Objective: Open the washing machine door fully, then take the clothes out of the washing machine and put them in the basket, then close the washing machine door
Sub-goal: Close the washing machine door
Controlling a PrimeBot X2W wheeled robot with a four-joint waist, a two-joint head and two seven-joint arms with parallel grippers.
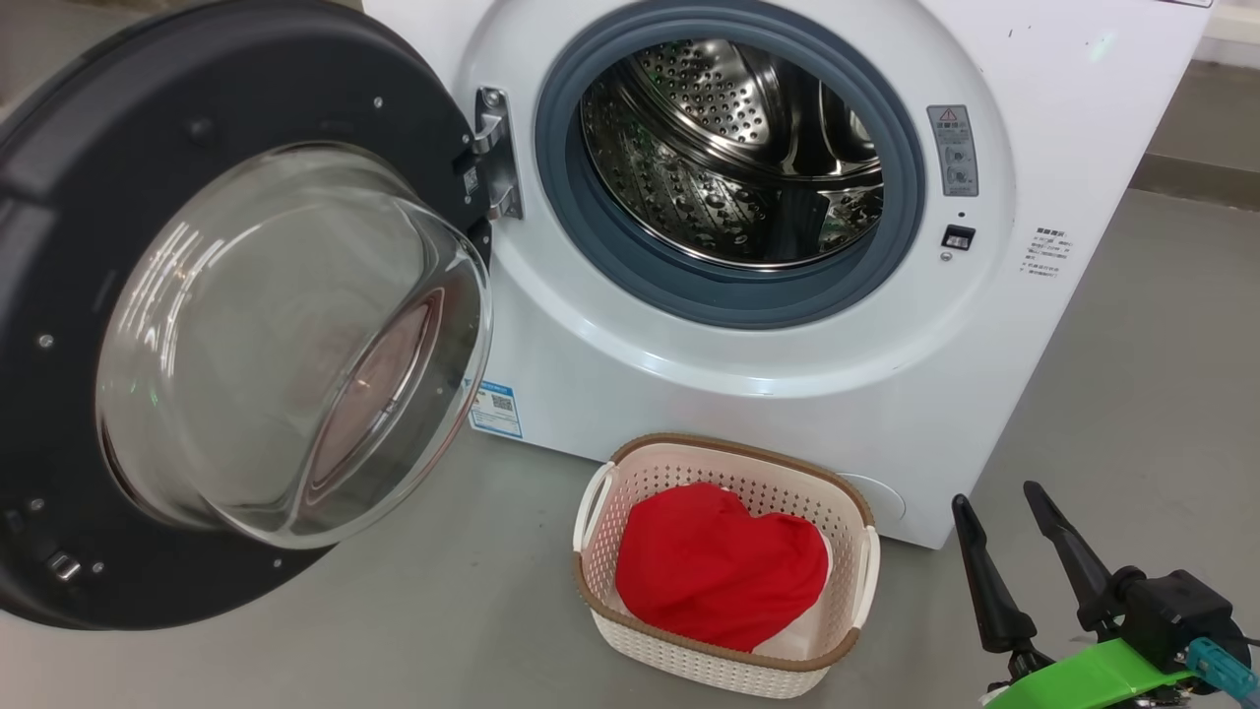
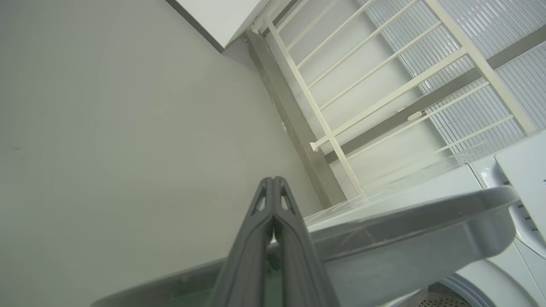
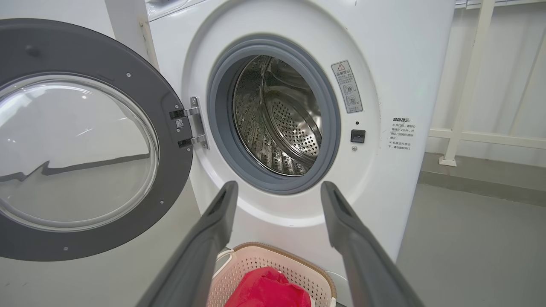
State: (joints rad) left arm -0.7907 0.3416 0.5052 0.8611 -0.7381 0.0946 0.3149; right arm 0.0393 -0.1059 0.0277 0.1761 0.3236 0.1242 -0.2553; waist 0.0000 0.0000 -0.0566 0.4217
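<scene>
Door (image 1: 246, 335) stood wide open, clothes (image 1: 719, 576) in basket (image 1: 748, 455).
Washer (image 1: 787, 374) drum (image 1: 728, 148) showed bare steel. Red clothes filled the basket, which sat on the floor (image 1: 1132, 394) just in front of the washer, below the opening. R claw (image 1: 996, 496) hung right of the basket w/ fingers apart, holding nothing. L claw (image 2: 272, 181) had fingers pressed together by the door's rim; couldn't tell if touching.

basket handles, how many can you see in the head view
2: the left handle on the basket's view-left end, the right handle on the opposite end. The red clothes inside hide neither.
</scene>
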